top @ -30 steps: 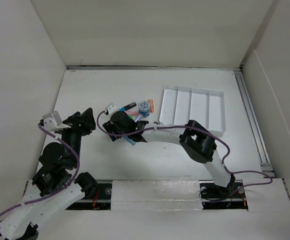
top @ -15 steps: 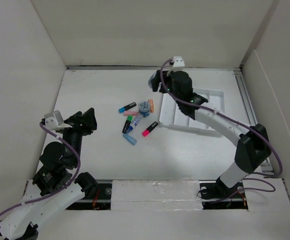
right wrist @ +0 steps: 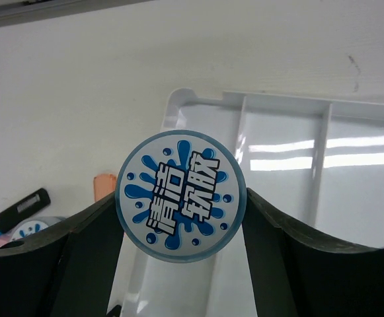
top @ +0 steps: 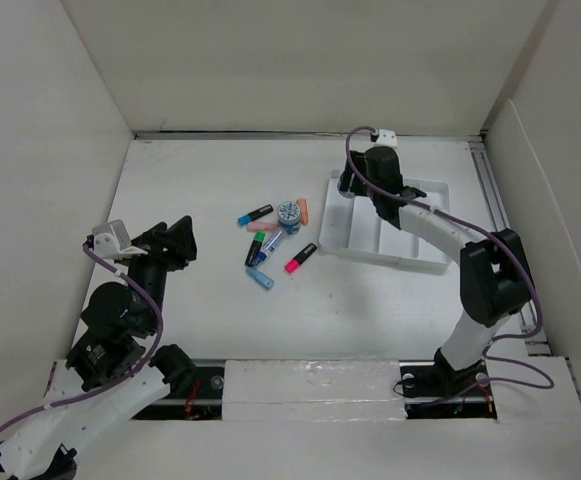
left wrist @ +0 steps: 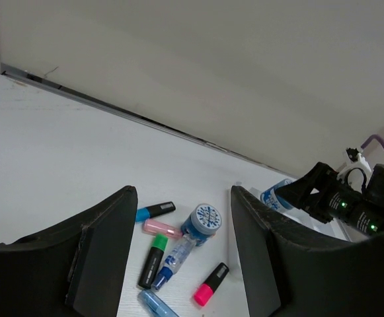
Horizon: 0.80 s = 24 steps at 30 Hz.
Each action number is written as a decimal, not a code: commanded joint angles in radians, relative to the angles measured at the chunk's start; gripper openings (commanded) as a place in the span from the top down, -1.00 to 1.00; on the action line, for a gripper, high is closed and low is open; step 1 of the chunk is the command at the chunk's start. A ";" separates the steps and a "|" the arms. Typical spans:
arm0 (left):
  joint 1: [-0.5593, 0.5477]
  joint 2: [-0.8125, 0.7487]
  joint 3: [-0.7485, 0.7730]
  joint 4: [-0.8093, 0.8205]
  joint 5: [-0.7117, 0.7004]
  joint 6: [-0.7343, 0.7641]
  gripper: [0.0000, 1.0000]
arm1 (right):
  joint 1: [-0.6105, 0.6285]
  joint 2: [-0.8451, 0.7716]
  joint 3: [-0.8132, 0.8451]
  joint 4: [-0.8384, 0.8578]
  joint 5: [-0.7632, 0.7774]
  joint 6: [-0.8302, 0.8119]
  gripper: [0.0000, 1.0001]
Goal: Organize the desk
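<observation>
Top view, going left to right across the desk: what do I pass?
In order: left gripper → blue marker → round blue tub → white tray. The right gripper, holding a second tub, overlaps the tray, so it is left out.

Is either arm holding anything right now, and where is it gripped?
The right gripper holds a round blue-and-white tub, pinched on opposite sides, above the tray. The left gripper is open and empty.
</observation>
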State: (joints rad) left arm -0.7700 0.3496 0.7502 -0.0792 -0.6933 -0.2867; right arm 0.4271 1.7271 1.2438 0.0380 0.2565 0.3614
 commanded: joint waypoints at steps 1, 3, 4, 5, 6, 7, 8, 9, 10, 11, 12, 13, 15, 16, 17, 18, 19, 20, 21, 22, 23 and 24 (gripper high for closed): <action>0.008 -0.014 0.001 0.025 0.015 -0.002 -0.09 | -0.047 -0.008 0.045 0.079 0.033 0.020 -0.02; 0.008 -0.012 0.000 0.032 0.014 -0.002 -0.09 | -0.060 0.011 0.058 0.071 0.023 0.024 -0.02; 0.008 -0.011 0.001 0.032 0.015 0.000 -0.09 | -0.060 0.015 0.065 0.066 0.018 0.021 -0.02; 0.008 -0.006 0.003 0.026 0.018 -0.005 -0.09 | -0.060 0.023 0.068 0.063 0.024 0.019 -0.02; 0.008 -0.006 0.003 0.019 0.023 -0.006 -0.09 | -0.060 0.031 0.072 0.062 0.033 0.016 -0.02; 0.008 -0.008 0.006 0.018 0.023 -0.006 -0.09 | -0.060 0.034 0.078 0.048 0.055 0.016 -0.02; 0.008 -0.011 0.006 0.018 0.018 -0.005 -0.10 | -0.060 0.034 0.080 0.043 0.067 0.013 -0.02; 0.008 -0.012 0.005 0.022 0.014 -0.005 -0.10 | -0.070 0.032 0.079 0.031 0.082 0.013 -0.02; 0.008 -0.012 0.000 0.021 0.008 -0.006 -0.10 | -0.085 0.029 0.078 0.023 0.119 0.011 -0.02; 0.008 -0.014 0.000 0.021 0.009 -0.006 -0.10 | -0.099 0.028 0.078 0.017 0.138 0.016 -0.02; 0.008 -0.011 0.001 0.016 0.017 -0.008 -0.10 | -0.131 0.019 0.072 -0.001 0.182 0.040 -0.02; 0.008 -0.011 0.003 0.016 0.017 -0.008 -0.10 | -0.131 0.011 0.072 -0.010 0.197 0.040 -0.02; 0.008 -0.006 -0.002 0.030 0.015 -0.003 -0.10 | -0.197 -0.011 0.042 -0.013 0.217 0.074 -0.02; 0.008 -0.003 -0.005 0.033 0.017 -0.002 -0.10 | -0.221 -0.030 0.028 -0.012 0.211 0.089 -0.02; 0.008 0.008 -0.002 0.033 0.020 -0.003 -0.10 | -0.273 -0.038 0.005 -0.007 0.202 0.115 -0.02; 0.008 0.012 0.001 0.030 0.037 -0.005 -0.10 | -0.296 -0.044 -0.004 -0.003 0.193 0.125 -0.02; 0.008 0.015 0.003 0.027 0.044 -0.005 -0.10 | -0.319 -0.052 -0.013 0.003 0.176 0.134 -0.02; 0.008 0.019 0.003 0.027 0.044 -0.003 -0.10 | -0.355 -0.054 -0.029 0.011 0.168 0.142 -0.02; 0.008 0.020 0.001 0.036 0.040 -0.003 -0.10 | -0.370 -0.052 -0.032 0.007 0.164 0.146 -0.02; 0.008 0.019 -0.002 0.038 0.037 0.000 -0.10 | -0.384 -0.051 -0.035 0.008 0.158 0.151 -0.02; 0.008 0.023 -0.002 0.039 0.037 0.000 -0.10 | -0.396 -0.041 -0.037 0.008 0.149 0.155 -0.02; 0.008 0.023 -0.002 0.035 0.041 0.000 -0.10 | -0.415 -0.035 -0.035 0.004 0.142 0.159 -0.02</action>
State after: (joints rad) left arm -0.7658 0.3592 0.7502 -0.0788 -0.6643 -0.2897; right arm 0.0200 1.7325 1.2091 -0.0093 0.4061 0.4770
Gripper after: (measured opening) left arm 0.546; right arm 0.711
